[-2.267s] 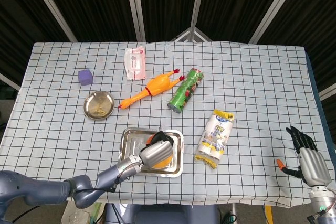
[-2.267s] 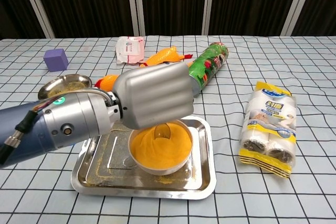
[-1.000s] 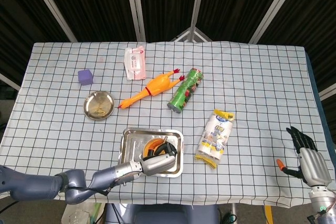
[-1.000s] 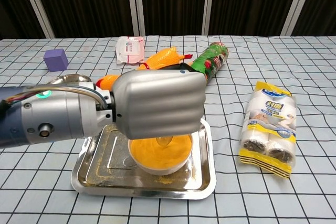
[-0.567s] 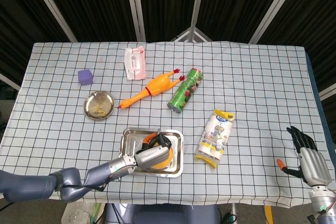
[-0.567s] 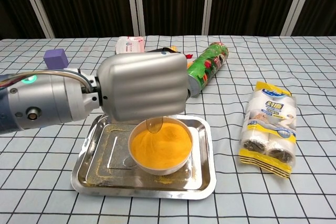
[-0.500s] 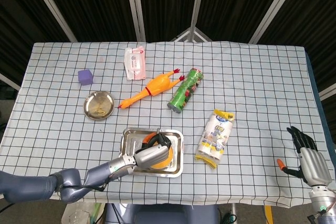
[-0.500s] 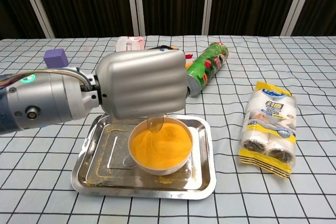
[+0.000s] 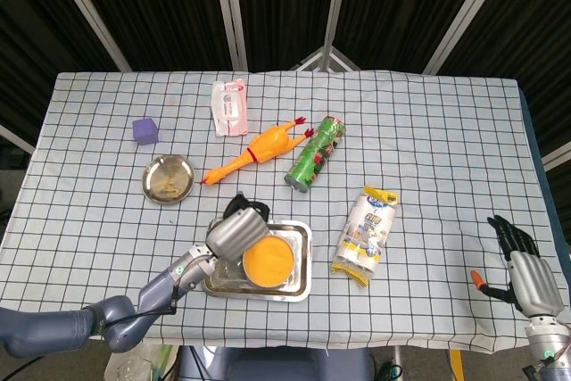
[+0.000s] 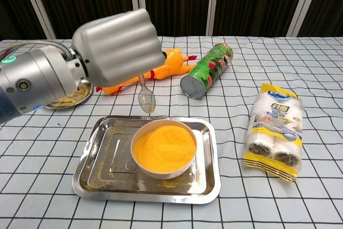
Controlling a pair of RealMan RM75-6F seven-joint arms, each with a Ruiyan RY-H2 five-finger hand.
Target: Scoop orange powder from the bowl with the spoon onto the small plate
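Tabletop (image 9: 428, 131) under checked cloth carries everything, largest first: steel tray (image 10: 96, 172) near my front edge, white bowl (image 10: 163, 151) of orange powder standing in it, small plate (image 9: 168, 178) well apart to the tray's far left, already showing a yellowish dusting.

My left hand (image 10: 118, 46) hangs above the tray's far-left corner, fingers curled tight round the spoon (image 10: 146, 99). Handle is hidden inside the fist; only the bowl of the spoon hangs out below, nearly vertical, just beyond the bowl's far rim. I see little or no powder in it from the chest view, though it is too small to be sure.

My right hand (image 9: 526, 278) sits idle at the tabletop's right edge, fingers spread, holding nothing.

Risks from here, as I judge them:
- Spoon hanging steep: any load would slide off before the plate, onto tray or cloth.
- Carry path to the plate passes close by the rubber chicken (image 9: 254, 151); a low fist could knock it.
- Plate is shallow; a fast tip could scatter powder past its rim.
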